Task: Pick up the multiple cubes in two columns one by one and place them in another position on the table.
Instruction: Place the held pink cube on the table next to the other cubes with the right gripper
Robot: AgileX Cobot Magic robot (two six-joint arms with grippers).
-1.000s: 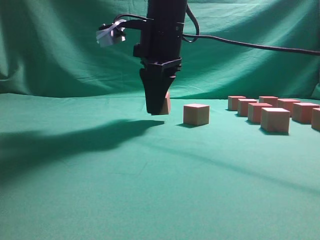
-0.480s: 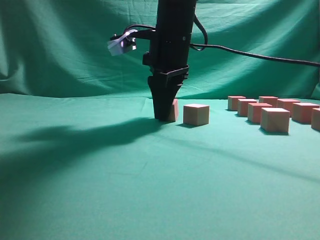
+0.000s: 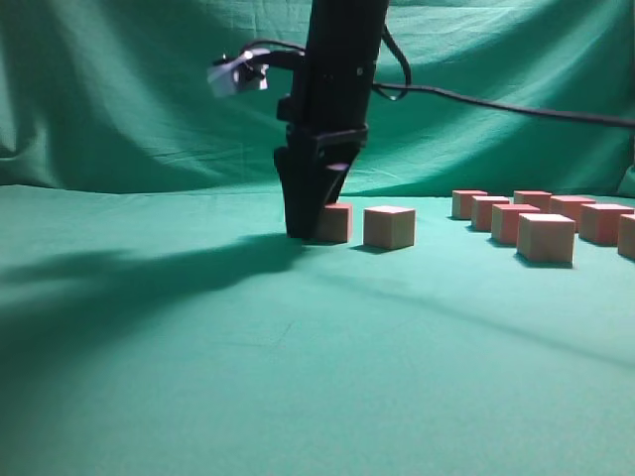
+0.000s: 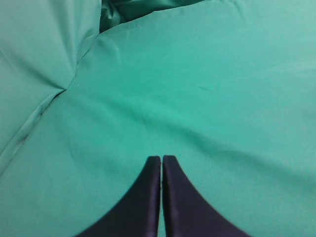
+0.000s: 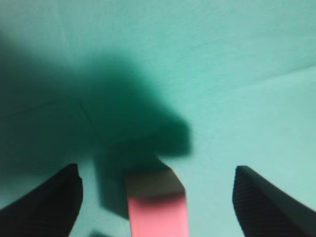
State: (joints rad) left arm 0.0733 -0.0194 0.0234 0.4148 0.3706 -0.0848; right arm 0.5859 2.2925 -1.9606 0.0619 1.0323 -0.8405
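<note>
- The right gripper (image 3: 303, 226) reaches down from a dark arm in the exterior view, its tips at or just above the table (image 3: 298, 377).
- In the right wrist view its two fingers (image 5: 49, 200) stand wide apart, released, with a pink-topped cube (image 5: 157, 202) on the cloth between them and touching neither.
- From the exterior view that same cube (image 3: 333, 222) rests on the table, just beside the gripper tips on their right; whether a finger brushes its side is hard to judge from this low angle.
- A second cube (image 3: 389, 226) sits near it on the right, apart from it by a narrow gap.
- The remaining cubes (image 3: 546, 236) stand grouped at the right of the table, well apart from the pair, in what look like two lines running back toward the green backdrop (image 3: 119, 99); the outermost one is cut off by the frame edge.
- A black cable (image 3: 496, 104) runs from the arm off to the right, and a small pale part (image 3: 230, 75) juts from the arm's left side.
- The arm casts a broad shadow across the cloth to the left.
- The left gripper (image 4: 161, 160) shows in its own wrist view only: its dark fingers are pressed together, clenched on nothing, above bare wrinkled green cloth.
</note>
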